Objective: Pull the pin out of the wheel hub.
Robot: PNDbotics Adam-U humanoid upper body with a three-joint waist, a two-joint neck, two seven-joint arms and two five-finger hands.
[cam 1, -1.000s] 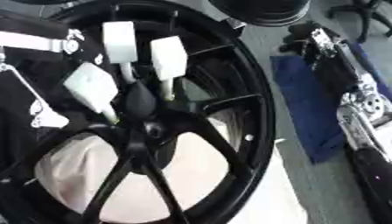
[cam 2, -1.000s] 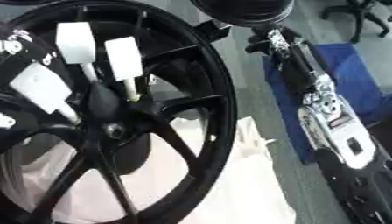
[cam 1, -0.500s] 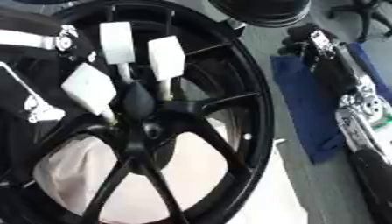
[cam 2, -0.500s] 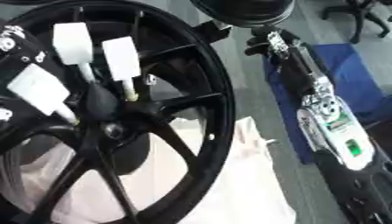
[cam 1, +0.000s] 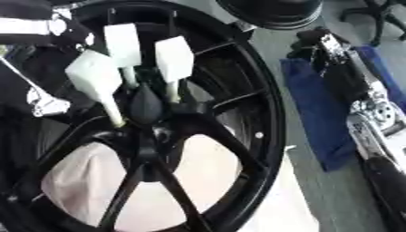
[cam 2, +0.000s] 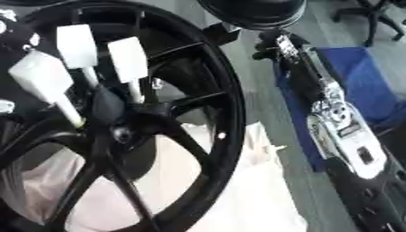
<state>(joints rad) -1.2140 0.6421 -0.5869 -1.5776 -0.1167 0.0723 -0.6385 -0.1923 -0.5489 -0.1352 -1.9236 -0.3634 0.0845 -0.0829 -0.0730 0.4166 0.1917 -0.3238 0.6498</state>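
- The wheel (cam 1: 238,113) is a large black alloy rim lying nearly flat, its thin spokes fanning out from a dark hub (cam 1: 155,133) left of the picture's centre.
- Three white blocks on pale stems stand above the hub: one (cam 1: 94,74) leaning at the left, one (cam 1: 123,43) upright behind, one (cam 1: 174,56) at the right. They are pegs standing in the hub, near the robot's left hand (cam 1: 131,68), whose black arm enters from the upper left.
- A dark teardrop-shaped piece (cam 1: 145,105) sits among the three stems, just above the hub; it may be the pin, but this cannot be told for certain.
- The three pegs stand closely around that piece; real contact cannot be made out.
- The right hand (cam 2: 289,47) lies far right, over a blue cloth (cam 1: 321,118); its fingers are too dark to read.
- Pale sheeting (cam 1: 198,176) shows between the spokes.
- A second dark wheel (cam 2: 253,11) lies at the top edge.
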